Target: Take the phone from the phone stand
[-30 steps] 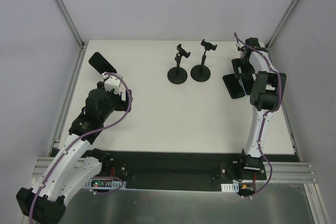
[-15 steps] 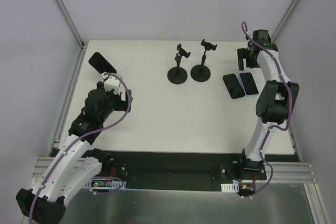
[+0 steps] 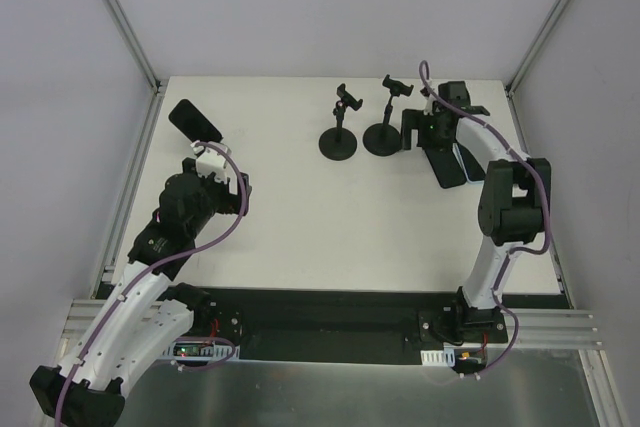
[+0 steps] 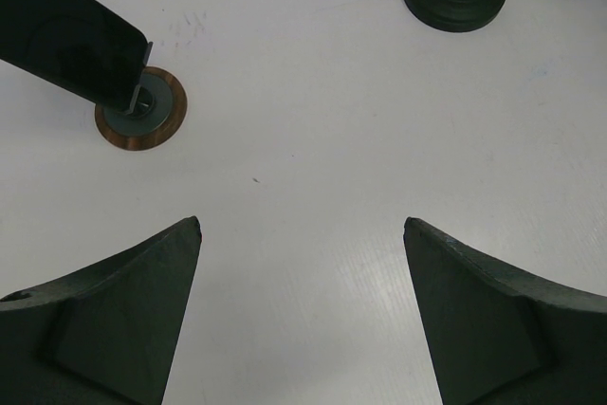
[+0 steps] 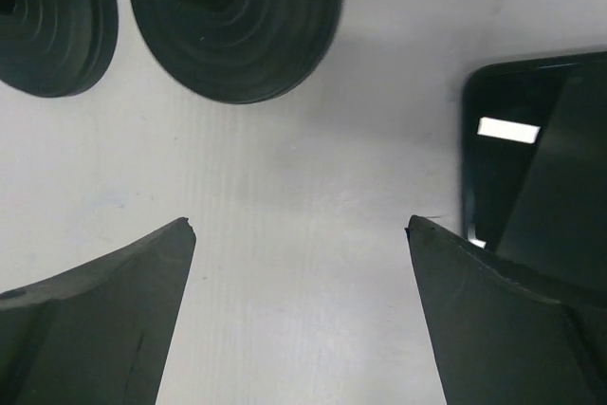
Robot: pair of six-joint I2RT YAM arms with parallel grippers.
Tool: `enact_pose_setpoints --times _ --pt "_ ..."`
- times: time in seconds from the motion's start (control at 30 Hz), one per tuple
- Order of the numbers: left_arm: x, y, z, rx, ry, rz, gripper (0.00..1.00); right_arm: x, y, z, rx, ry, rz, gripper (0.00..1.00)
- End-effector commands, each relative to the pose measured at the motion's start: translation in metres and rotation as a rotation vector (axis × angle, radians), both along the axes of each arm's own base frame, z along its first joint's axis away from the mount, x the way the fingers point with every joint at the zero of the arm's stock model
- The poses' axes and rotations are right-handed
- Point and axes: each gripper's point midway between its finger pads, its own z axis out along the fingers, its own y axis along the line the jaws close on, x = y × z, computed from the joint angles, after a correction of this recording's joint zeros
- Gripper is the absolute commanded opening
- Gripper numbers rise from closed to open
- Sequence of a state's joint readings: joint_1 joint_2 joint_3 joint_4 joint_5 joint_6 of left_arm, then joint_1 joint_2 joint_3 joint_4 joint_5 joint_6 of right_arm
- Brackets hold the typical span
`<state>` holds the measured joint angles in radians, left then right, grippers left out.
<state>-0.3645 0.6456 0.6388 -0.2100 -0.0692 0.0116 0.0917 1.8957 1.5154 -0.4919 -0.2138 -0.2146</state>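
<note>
We see our left fingers (image 4: 95, 329) spread open near the phone (image 4: 66, 40) on its stand (image 4: 140, 116); our right fingers (image 5: 95, 329) open beside another phone (image 5: 531, 158).

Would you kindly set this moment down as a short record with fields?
phone: clamped, tilted, in phone stand, far left
phone stand: round brown base
empty stands: two, black, far centre
flat phone: on table, partly under right arm
left arm: jaws open, short of the clamped phone
right arm: jaws open, over table between empty stands and flat phone
task: phone not yet removed
</note>
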Motion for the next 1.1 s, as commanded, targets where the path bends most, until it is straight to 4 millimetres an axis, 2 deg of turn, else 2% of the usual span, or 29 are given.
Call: enact_pose_setpoints --times 0.0,0.13,0.37,0.63,0.83,0.93,1.03,1.07 --pt "0.001 0.004 0.005 -0.013 -0.024 0.024 0.87 0.004 0.043 -0.012 0.162 0.015 0.025 0.96" --pt "0.001 0.004 0.005 -0.015 -0.024 0.022 0.87 0.008 0.042 -0.030 0.165 0.047 -0.019 0.96" --pt "0.001 0.005 0.006 -0.013 -0.027 0.026 0.87 0.011 0.018 -0.060 0.116 0.089 -0.153 0.96" --pt "0.001 0.004 0.005 -0.014 -0.022 0.023 0.87 0.009 -0.018 -0.075 0.151 0.127 -0.349 0.96" --pt "0.001 0.004 0.003 -0.013 -0.018 0.022 0.87 0.010 -0.031 -0.071 0.164 0.102 -0.408 0.96" --pt "0.001 0.004 0.002 -0.011 -0.014 0.022 0.87 0.010 -0.032 -0.062 0.162 0.076 -0.410 0.96" --pt "0.002 0.004 0.001 -0.009 -0.011 0.025 0.87 0.011 -0.025 -0.043 0.205 0.036 -0.387 0.96" --pt "0.002 0.004 0.001 -0.008 -0.010 0.028 0.87 0.010 -0.022 -0.029 0.227 0.010 -0.375 0.96"
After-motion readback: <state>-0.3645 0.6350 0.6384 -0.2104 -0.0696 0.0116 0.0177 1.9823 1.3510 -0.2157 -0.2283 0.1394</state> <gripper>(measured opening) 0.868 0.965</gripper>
